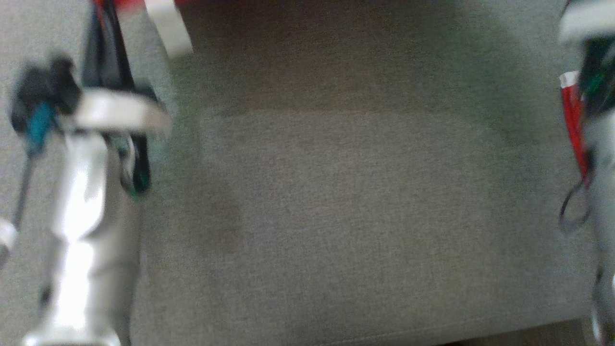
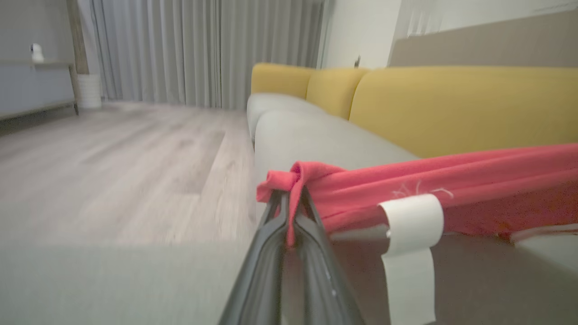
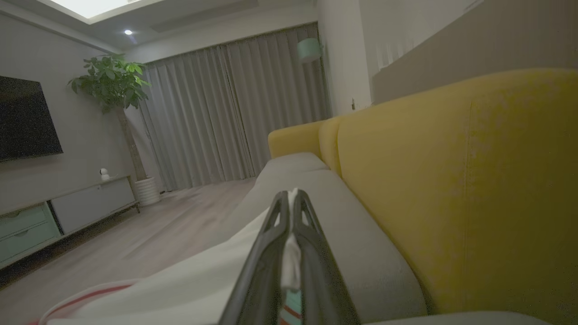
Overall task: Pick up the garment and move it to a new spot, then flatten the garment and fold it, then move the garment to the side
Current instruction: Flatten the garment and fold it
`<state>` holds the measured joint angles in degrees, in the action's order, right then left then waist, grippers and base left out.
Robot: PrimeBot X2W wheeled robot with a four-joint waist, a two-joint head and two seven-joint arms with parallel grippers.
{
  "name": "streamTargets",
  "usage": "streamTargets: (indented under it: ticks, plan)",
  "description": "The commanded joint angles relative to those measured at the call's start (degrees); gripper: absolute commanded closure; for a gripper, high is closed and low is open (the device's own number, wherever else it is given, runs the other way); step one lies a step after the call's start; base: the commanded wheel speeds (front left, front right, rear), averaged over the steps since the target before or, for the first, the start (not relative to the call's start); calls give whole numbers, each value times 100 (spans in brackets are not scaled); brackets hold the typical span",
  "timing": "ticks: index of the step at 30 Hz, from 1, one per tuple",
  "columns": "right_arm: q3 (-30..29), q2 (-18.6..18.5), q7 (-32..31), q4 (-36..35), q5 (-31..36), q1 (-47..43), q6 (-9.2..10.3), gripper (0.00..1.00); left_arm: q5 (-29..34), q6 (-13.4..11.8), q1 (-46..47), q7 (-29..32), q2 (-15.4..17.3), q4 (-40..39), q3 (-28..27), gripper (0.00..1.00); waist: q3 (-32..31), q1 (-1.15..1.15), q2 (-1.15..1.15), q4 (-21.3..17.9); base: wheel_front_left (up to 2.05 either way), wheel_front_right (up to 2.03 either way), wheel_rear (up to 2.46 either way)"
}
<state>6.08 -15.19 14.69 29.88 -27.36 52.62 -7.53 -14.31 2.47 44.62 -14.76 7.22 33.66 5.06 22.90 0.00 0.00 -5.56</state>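
The garment [image 2: 456,180] is red cloth with white bands, stretched taut above the grey sofa seat [image 1: 336,216]. My left gripper [image 2: 289,198] is shut on a bunched red corner of it, and a white band [image 2: 408,234] hangs down just to the right. My right gripper [image 3: 291,203] is shut on a white edge, with white cloth carrying a red stripe [image 3: 180,280] sagging below and to the left. In the blurred head view, my left arm [image 1: 81,216] rises at the left and a red strip shows at the right edge.
Yellow back cushions [image 3: 451,180] run along the sofa beside both grippers. Wood floor [image 2: 113,158] lies off the seat's front edge. Grey curtains [image 3: 216,122], a potted plant [image 3: 108,85], a low cabinet [image 3: 67,212] and a wall screen [image 3: 25,119] stand farther off.
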Motion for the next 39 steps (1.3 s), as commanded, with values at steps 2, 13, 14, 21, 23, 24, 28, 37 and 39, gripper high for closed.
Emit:
streamTargets:
  ticks: [2,13,14,21,23,24,28,37,39]
  plan:
    - [218,-13,30,-153,-286,-622,4,100,-89,24,-469,-22,62,-65,-393,100,-79,0,0,-59,0,0,0]
    - [873,109,30,-184,-1324,-3013,4,100,-89,325,-2413,-23,-396,67,-876,100,-703,0,0,-190,0,0,0]
    - [830,155,30,-182,-1434,-3162,4,100,-95,348,-2546,-23,-409,81,-870,100,-786,0,0,-181,0,0,0]
    - [906,312,30,-191,-1764,-3892,4,100,-407,433,-3220,-23,-432,98,-585,100,-1257,0,0,-136,0,0,0]
    - [987,292,30,-171,-1802,-4085,4,100,-521,436,-3417,-23,-432,95,-539,100,-1420,0,0,-136,0,0,0]
    - [1020,274,30,-161,-1818,-4183,4,100,-571,429,-3523,-23,-433,96,-518,100,-1500,0,0,-142,0,0,0]
    - [1178,153,19,-141,-1868,-4593,4,100,-774,406,-3925,-23,-433,76,-434,100,-1780,0,0,-151,0,0,0]
    - [1122,219,18,-498,-2036,-4964,4,100,-815,436,-4192,-24,-434,-268,-327,100,-1872,0,0,-92,0,0,0]
    - [1076,235,19,-599,-2040,-4844,4,100,-744,449,-4080,-24,-434,-394,-297,100,-1792,0,0,-59,0,0,0]
